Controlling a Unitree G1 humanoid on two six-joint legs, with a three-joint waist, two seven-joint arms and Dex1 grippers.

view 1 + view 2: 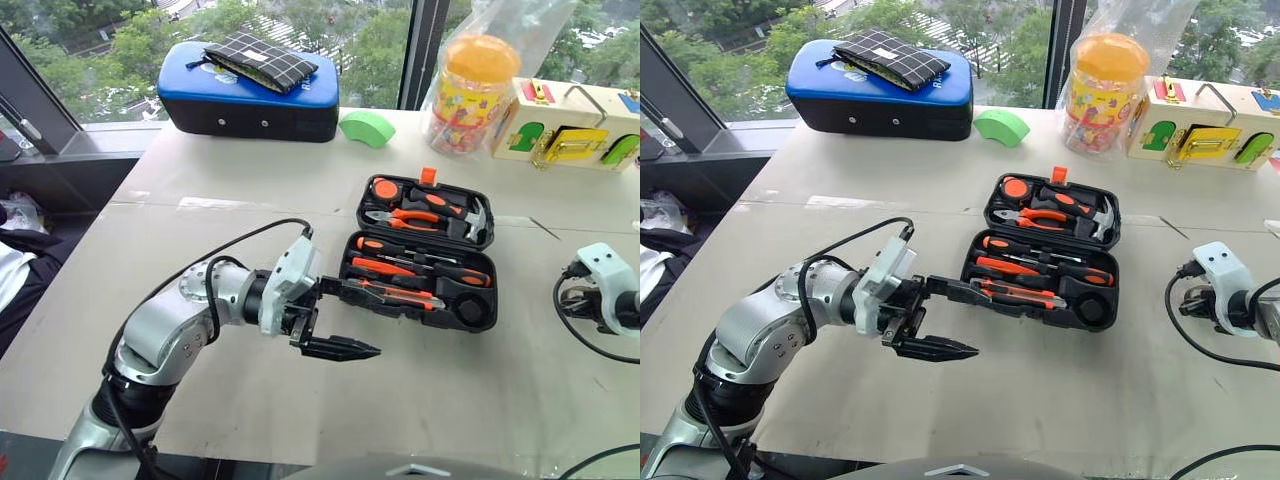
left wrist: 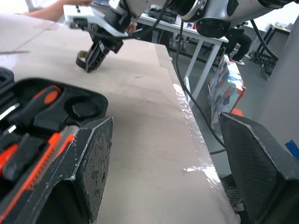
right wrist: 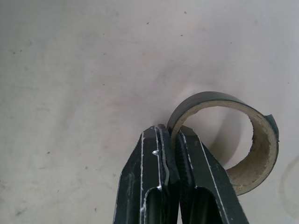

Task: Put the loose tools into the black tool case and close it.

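Just beside left hand (image 1: 335, 318) (open): black tool case (image 1: 425, 255).

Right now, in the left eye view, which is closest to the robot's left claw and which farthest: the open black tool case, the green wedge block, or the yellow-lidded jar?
1. Open black plastic tool case: just beyond the left claw.
2. Green wedge-shaped block: farther back, beside the blue case.
3. Clear jar with yellow lid: farthest, back right by the window.
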